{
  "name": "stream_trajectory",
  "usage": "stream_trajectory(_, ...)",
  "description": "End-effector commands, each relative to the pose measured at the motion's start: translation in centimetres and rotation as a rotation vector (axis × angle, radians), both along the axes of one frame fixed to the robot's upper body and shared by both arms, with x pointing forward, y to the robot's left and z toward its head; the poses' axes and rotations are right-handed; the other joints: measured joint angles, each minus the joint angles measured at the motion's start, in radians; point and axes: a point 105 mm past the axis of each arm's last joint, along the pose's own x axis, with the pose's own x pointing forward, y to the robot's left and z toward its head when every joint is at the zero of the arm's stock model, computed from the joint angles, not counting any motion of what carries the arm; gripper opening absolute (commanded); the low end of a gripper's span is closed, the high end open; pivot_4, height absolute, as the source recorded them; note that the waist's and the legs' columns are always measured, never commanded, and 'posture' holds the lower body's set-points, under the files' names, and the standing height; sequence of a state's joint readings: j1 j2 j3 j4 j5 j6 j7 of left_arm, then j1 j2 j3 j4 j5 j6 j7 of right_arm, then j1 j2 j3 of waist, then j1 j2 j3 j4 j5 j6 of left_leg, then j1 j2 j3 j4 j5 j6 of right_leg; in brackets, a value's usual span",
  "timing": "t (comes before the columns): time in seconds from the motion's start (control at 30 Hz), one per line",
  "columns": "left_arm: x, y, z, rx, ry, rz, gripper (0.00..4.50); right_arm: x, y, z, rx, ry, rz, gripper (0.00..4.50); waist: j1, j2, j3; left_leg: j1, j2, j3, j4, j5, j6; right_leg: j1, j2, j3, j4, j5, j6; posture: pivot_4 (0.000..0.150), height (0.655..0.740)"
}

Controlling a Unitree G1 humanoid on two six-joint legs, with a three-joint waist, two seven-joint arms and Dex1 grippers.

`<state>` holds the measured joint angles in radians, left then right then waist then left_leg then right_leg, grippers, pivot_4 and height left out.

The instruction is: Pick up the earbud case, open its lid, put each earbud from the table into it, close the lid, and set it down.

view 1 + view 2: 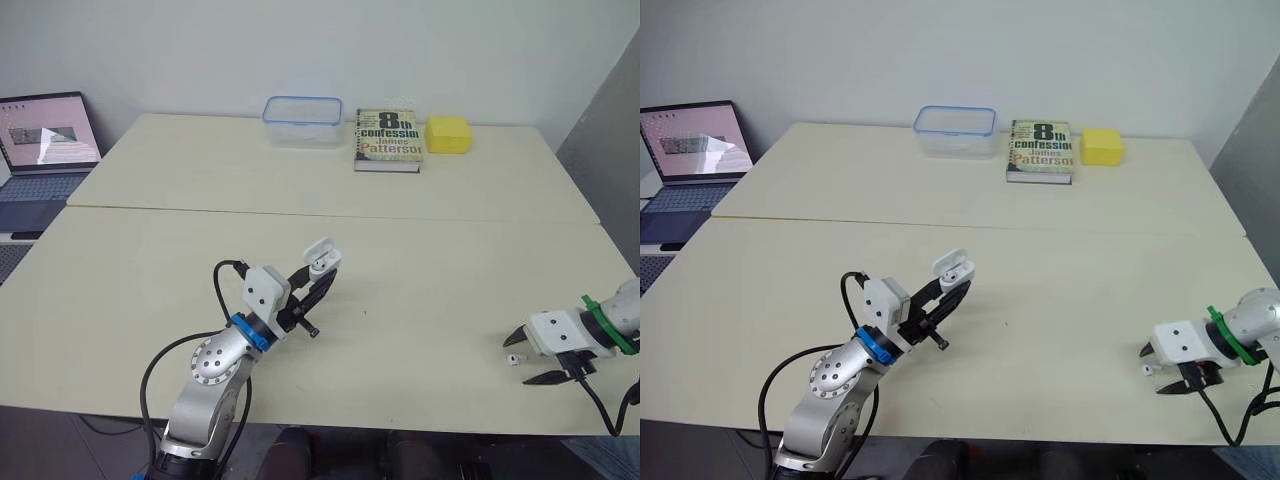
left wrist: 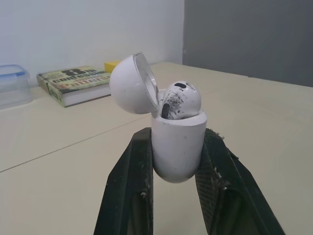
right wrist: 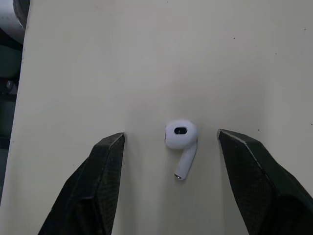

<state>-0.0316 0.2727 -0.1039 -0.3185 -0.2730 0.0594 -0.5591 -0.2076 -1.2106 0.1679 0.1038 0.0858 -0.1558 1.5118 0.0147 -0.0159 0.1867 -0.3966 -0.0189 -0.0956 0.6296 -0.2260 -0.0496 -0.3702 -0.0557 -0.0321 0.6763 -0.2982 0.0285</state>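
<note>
Left gripper (image 1: 322, 275): we see its two black fingers clamped on the lower body of the earbud case (image 2: 178, 147), one finger on each side. The case stands roughly upright between them, over the front half of the bench (image 1: 420, 260), a little left of its middle and well in from the front edge. We cannot tell how far it is lifted off the surface.

The lid (image 2: 132, 84) is hinged back and wide open. One earbud, the seated earbud (image 2: 181, 100), sits in the case with its rounded head rising above the rim; we note dark smudges on that head.

Right gripper (image 1: 1152, 371): fingers spread apart, low over the bench near the front right corner. The loose earbud (image 3: 181, 142) lies flat on the bench between the two fingertips. There is a clear gap on either side, so neither finger touches it. Its dark oval opening faces up.

The two grippers are well apart.

Along the far edge of the bench we log a clear container with a blue rim (image 1: 303, 121), then a book (image 1: 387, 139) just beside it, then a yellow block (image 1: 448, 134) next to the book towards the far right corner. A seam runs across the bench from left to right between these and the grippers. An open laptop (image 1: 45, 150) stands off the far left corner.
</note>
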Motion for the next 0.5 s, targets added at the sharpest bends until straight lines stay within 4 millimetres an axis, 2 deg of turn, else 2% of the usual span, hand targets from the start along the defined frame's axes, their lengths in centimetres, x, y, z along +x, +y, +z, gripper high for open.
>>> stream_trajectory(0.03, -0.3, -0.3, 1.4, -0.016, -0.053, -0.016, 0.77, 0.0, 0.6, 3.4, -0.033, -0.073, -0.006, 3.12, 0.001, 0.001, 0.000, -0.001, 0.001, 0.000, 0.000, 0.000, 0.000, -0.001, 0.000, 0.000, 0.000, 0.000, 0.000, 0.150, 0.7400)
stream_trajectory(0.2, -0.2, -0.5, 1.3, -0.021, -0.050, -0.017, 0.77, 0.2, 1.1, 4.1, -0.203, -0.192, -0.083, 3.12, 0.002, 0.001, 0.000, -0.001, 0.002, 0.000, 0.000, 0.000, 0.000, -0.001, 0.000, -0.001, 0.000, 0.000, 0.000, 0.150, 0.7400)
stream_trajectory(0.37, -0.1, -0.6, 1.3, -0.026, -0.048, -0.017, 0.77, -0.9, 2.7, 2.5, -0.231, -0.175, -0.132, 3.12, 0.005, 0.002, 0.000, -0.001, 0.003, 0.001, 0.000, 0.000, 0.000, -0.002, 0.001, 0.000, 0.000, 0.000, 0.001, 0.150, 0.7400)
stream_trajectory(0.5, 0.0, -0.7, 1.2, -0.026, -0.048, -0.016, 0.77, -0.8, 2.6, 1.1, -0.258, -0.183, -0.151, 3.12, 0.006, 0.001, 0.000, -0.001, 0.003, 0.001, 0.000, 0.000, 0.000, -0.001, 0.001, -0.001, 0.000, -0.003, 0.005, 0.150, 0.7400)
